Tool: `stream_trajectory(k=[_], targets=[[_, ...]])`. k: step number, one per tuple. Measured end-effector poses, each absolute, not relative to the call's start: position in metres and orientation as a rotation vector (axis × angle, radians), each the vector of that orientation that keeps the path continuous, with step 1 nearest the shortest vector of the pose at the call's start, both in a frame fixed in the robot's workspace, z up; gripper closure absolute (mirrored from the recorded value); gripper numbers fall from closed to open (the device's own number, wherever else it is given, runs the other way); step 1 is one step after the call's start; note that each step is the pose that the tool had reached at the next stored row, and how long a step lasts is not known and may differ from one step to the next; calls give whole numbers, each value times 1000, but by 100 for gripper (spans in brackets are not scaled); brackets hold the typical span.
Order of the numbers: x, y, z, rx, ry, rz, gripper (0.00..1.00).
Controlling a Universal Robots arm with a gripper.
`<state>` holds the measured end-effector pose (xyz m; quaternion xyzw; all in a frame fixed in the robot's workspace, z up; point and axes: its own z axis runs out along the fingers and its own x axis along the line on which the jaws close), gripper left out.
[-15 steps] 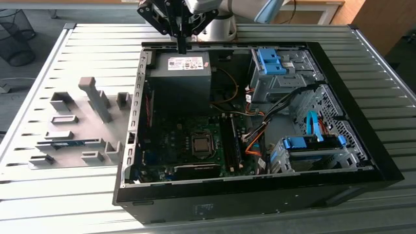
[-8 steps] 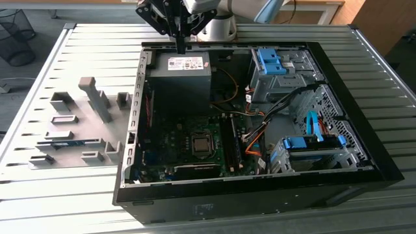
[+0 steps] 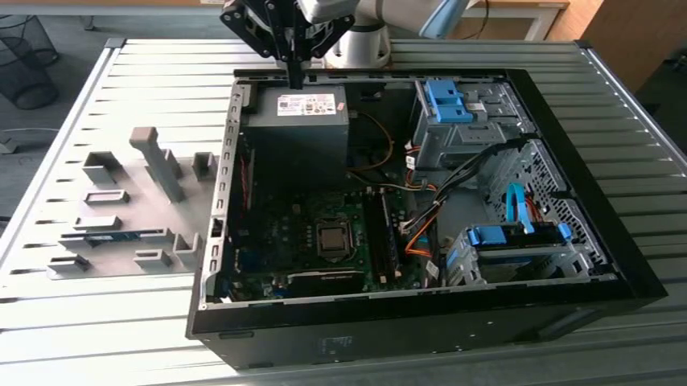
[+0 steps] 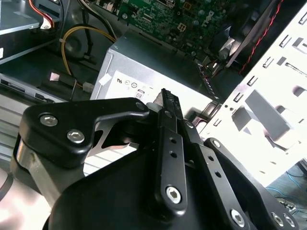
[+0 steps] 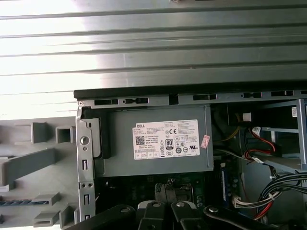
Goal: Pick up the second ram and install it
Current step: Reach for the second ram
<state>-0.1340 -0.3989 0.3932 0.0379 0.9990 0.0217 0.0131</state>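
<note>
While jaws hang closed, one ram [image 3: 108, 237] lies apart

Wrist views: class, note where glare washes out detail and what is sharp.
First wrist view: glare bleaches the slatted table; the power supply label is sharp. Second wrist view: the grey fixture plate is blown out to white.

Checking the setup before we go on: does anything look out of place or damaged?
Nothing stands out. The ram sits in the grey fixture at the exterior view's left of the open case. The gripper hangs over the power supply, far from the ram.
</note>
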Motion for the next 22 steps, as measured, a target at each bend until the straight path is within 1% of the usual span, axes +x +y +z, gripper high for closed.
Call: stream_trajectory(k=[22], targets=[[-148, -399, 391, 118, 3113, 68, 90]])
